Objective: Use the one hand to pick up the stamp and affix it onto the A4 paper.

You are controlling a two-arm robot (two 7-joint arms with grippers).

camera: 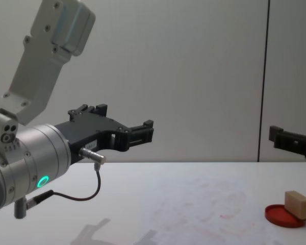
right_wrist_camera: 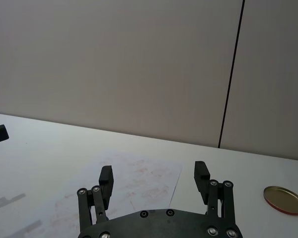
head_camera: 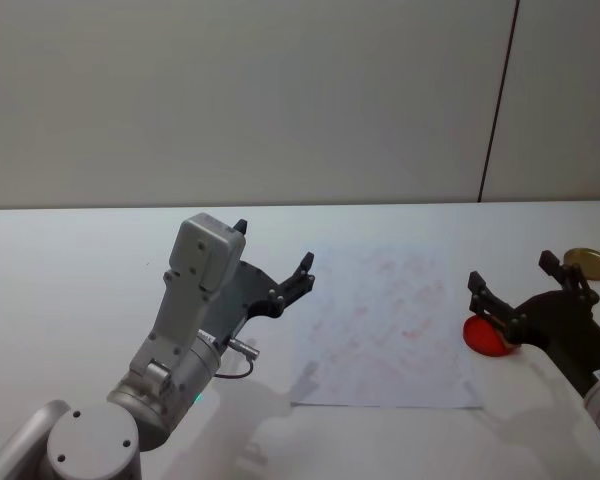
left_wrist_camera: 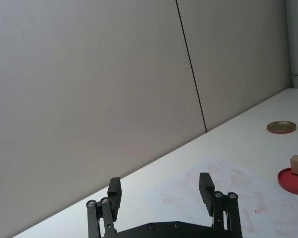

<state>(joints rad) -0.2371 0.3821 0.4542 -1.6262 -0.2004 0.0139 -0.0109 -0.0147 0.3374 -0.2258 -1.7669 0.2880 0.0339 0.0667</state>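
While the left end effector (left_wrist_camera: pixel 159 181) and the right end effector (right_wrist_camera: pixel 153 169) hung wide open and empty, the stamp (camera: pixel 298 204), on a red disc (camera: pixel 275 213) at the A4 paper's (head_camera: pixel 380 330) three o'clock, looked light, rigid and grippable across its flat sides.

two grippers over the tabletop (head_camera: pixel 80 260): one left gripper (head_camera: pixel 273 247) and one right gripper (head_camera: pixel 512 272). one sheet of paper (head_camera: pixel 390 330). one wooden block (camera: pixel 298 204). two round discs toward the tabletop's right edge: one red disc (camera: pixel 276 215) and one brass-coloured disc (head_camera: pixel 588 263).
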